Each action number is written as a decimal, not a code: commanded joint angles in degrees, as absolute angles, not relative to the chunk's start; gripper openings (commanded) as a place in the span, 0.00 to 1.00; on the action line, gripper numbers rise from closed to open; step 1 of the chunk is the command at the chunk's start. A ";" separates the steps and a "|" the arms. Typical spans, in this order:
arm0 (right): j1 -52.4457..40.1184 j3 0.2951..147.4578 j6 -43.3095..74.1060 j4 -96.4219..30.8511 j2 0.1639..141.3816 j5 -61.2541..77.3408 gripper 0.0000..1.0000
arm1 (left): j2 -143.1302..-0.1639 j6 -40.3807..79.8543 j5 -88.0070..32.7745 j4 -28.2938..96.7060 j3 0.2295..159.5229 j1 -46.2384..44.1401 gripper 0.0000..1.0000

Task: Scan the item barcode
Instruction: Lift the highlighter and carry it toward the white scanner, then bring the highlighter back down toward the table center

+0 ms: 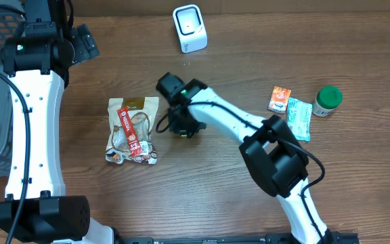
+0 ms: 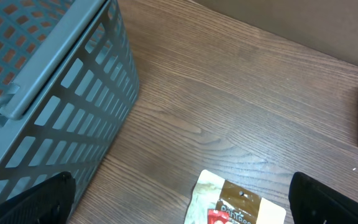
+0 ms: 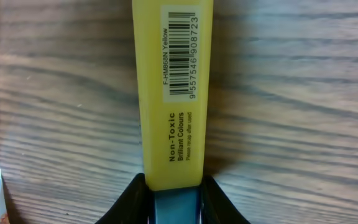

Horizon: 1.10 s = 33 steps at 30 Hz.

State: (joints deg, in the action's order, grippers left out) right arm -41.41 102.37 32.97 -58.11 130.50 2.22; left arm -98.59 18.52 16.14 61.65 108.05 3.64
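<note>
My right gripper (image 1: 181, 126) is down on the brown wood table (image 1: 357, 183), a little way in front of the small white box scanner (image 1: 189, 28). Its two black fingers (image 3: 131, 196) hug both sides of the long yellow plastic marker pen (image 3: 173, 93). The pen lies flat with its black-and-white barcode sticker (image 3: 180, 53) facing up. I think I hold it by the end so the fingers do not hide the stripes, and I can show them to the scanner once I lift it. My left gripper (image 2: 182, 202) hangs off to the scanner's side, spread wide and holding nothing, out of the way.
</note>
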 commanded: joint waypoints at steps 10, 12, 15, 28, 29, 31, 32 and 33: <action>-36.71 101.69 28.38 -56.31 123.85 18.61 0.09 | -99.13 19.33 16.91 61.49 108.49 3.57 1.00; -35.35 101.67 26.61 -55.64 123.85 22.87 0.09 | -99.13 19.33 16.91 61.49 108.49 3.57 1.00; -33.04 101.65 24.69 -54.94 123.85 28.99 0.09 | -99.13 19.33 16.91 61.49 108.49 3.57 1.00; -24.47 101.54 17.52 -52.56 123.87 55.83 0.09 | -99.13 19.33 16.91 61.49 108.49 3.57 1.00; -24.03 101.54 17.52 -52.62 123.87 56.88 0.09 | -99.13 19.33 16.91 61.49 108.49 3.57 1.00; -23.42 101.54 17.54 -52.60 123.87 58.13 0.09 | -99.13 19.33 16.91 61.49 108.49 3.57 1.00; -23.09 101.54 17.54 -52.38 123.87 58.50 0.09 | -99.13 19.33 16.91 61.49 108.49 3.57 1.00; -22.81 101.54 17.54 -52.03 123.87 58.85 0.09 | -99.13 19.33 16.91 61.49 108.49 3.57 1.00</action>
